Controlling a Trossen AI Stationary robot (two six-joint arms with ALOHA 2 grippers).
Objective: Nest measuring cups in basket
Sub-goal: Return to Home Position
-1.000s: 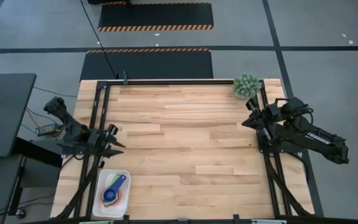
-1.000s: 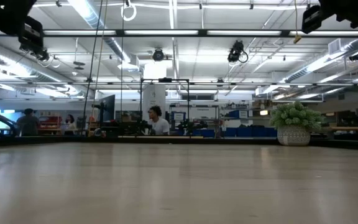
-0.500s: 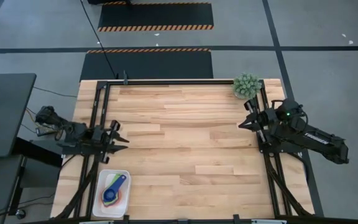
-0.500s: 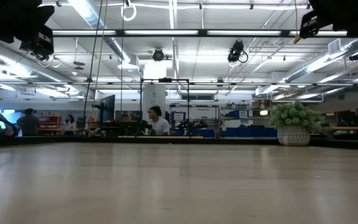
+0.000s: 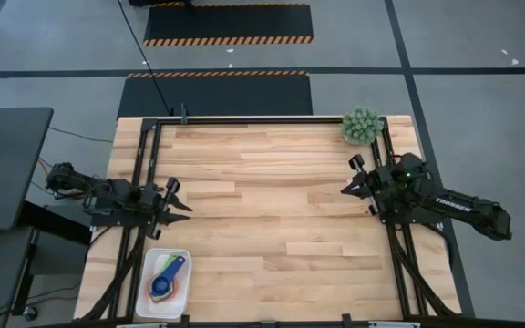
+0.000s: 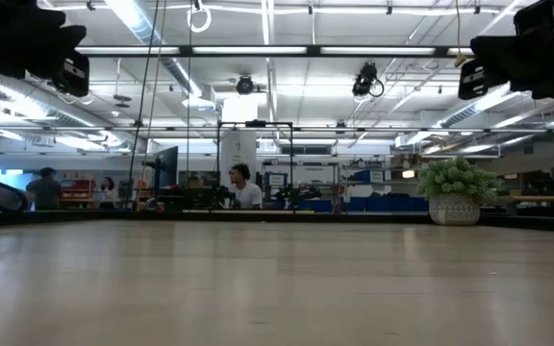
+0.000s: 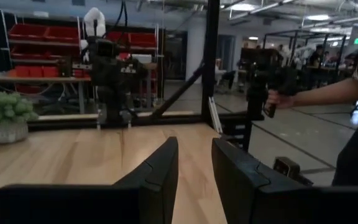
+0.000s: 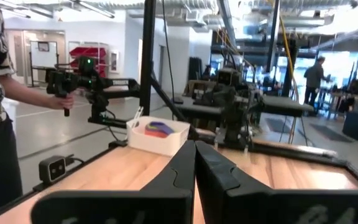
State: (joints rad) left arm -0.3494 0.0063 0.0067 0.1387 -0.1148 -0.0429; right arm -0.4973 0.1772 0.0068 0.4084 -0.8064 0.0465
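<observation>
The white basket (image 5: 165, 283) sits on the table's near left corner. Inside it lie the measuring cups (image 5: 164, 279), stacked together with a blue one on top; the right wrist view shows them as the coloured cups (image 8: 157, 129) inside the white basket (image 8: 160, 142). My left gripper (image 5: 181, 204) hovers at the left edge, just beyond the basket, pointing level toward the table's right. It is open, with nothing between its fingers (image 7: 164, 163). My right gripper (image 5: 345, 186) hovers at the right edge, pointing level toward the left, shut and empty.
A small green potted plant (image 5: 361, 126) stands at the far right corner. Black frame rails (image 5: 144, 173) run along the table's left, far and right sides. A person holding a handle stands at the table's near side. The wooden tabletop (image 5: 272, 210) stretches between the two arms.
My right gripper has come down toward the table and a little toward its middle, staying shut. My left arm has swung round at the left edge, so its gripper now points more squarely at the table's right; its fingers keep the same gap.
</observation>
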